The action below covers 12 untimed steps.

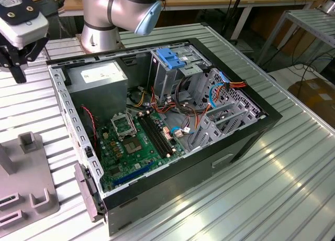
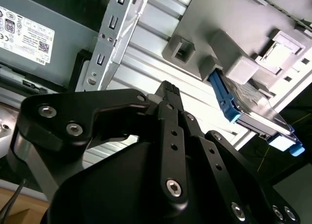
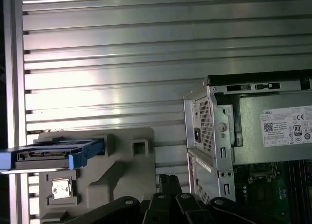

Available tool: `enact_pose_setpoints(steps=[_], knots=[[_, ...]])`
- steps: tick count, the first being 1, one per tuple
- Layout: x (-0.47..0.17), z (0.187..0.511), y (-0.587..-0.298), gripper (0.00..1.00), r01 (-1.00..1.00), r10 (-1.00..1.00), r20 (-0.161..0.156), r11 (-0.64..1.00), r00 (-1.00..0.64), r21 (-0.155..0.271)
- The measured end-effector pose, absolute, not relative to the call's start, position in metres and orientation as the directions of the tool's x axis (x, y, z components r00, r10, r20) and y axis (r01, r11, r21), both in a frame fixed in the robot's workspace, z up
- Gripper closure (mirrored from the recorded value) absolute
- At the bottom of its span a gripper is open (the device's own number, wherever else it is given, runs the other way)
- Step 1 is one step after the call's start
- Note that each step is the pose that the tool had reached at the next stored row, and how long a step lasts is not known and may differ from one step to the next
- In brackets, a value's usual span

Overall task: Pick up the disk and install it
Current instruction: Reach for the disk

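Observation:
The disk [image 3: 44,155] is a flat grey-metal drive in a blue plastic bracket. It stands on edge in a slot of a grey fixture [image 3: 122,170] on the ribbed metal table. In the second wrist view the disk [image 2: 258,111] sticks out past the fixture [image 2: 234,63]. My gripper [image 2: 168,90] hangs above the table between the fixture and the open computer case. Its black fingers are shut together with nothing between them, well apart from the disk. In the exterior view the gripper [image 1: 20,73] is at the far left, above the fixture [image 1: 31,194].
The open computer case [image 1: 246,141] lies on the table with its motherboard [image 1: 136,141] exposed. Inside are a grey power-supply box [image 1: 99,76] with a white sticker and a metal drive cage topped by a blue latch [image 1: 170,57]. The arm's base [image 1: 102,21] stands behind the case.

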<state>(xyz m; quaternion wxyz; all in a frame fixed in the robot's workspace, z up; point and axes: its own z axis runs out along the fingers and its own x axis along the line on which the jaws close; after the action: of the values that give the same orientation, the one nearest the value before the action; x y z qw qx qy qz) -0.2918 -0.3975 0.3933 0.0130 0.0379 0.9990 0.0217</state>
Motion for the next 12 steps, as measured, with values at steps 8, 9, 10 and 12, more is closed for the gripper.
enact_pose_setpoints(steps=[8,9,10,12], knots=[[-0.315,0.393,-0.393,0.90,0.076,0.076,0.000,0.996,-0.997,0.043],[-0.317,0.393,-0.393,0.90,0.076,0.076,0.004,0.996,-0.997,0.043],[-0.319,0.393,-0.393,0.90,0.077,0.076,0.015,0.996,-0.997,0.042],[-0.323,0.392,-0.392,0.90,0.078,0.076,0.030,0.996,-0.997,0.040]])
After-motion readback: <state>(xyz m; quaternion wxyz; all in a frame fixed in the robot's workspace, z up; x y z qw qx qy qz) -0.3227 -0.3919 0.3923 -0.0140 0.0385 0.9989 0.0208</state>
